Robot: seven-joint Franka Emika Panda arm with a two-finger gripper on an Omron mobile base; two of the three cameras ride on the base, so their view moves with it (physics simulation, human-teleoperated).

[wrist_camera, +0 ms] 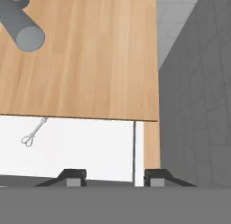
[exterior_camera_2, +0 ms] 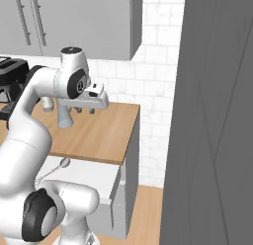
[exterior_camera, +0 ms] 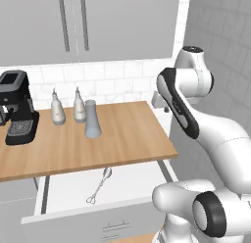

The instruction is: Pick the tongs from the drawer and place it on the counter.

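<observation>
Desk (exterior_camera: 127, 134) is sitting above the pulled-out drawer (exterior_camera: 132, 185), arm is hovering high over the desk's right end, so this is reading as the approach step: nothing picked yet. Gripper (exterior_camera_2: 85, 110) is hanging above the wood, well apart from the drawer floor; in the hand view the jaws (wrist_camera: 112, 178) are standing apart with nothing between them, so open and empty, though not very wide. Tongs (exterior_camera: 99, 185) are lying flat on the white drawer floor, head tucked near the desk edge, loops pointing toward the drawer front. Relative to the jaws they're sitting low and off to the left, in the hand view (wrist_camera: 34, 133) well left of the fingertips. Next move probably needs a shift toward the drawer's left-middle, a descent past the slab edge without clipping it, and jaws lined up across the thin shaft. Grey vase (exterior_camera: 92, 119) and two bottles (exterior_camera: 58, 109) are standing further back, not in the way.
</observation>
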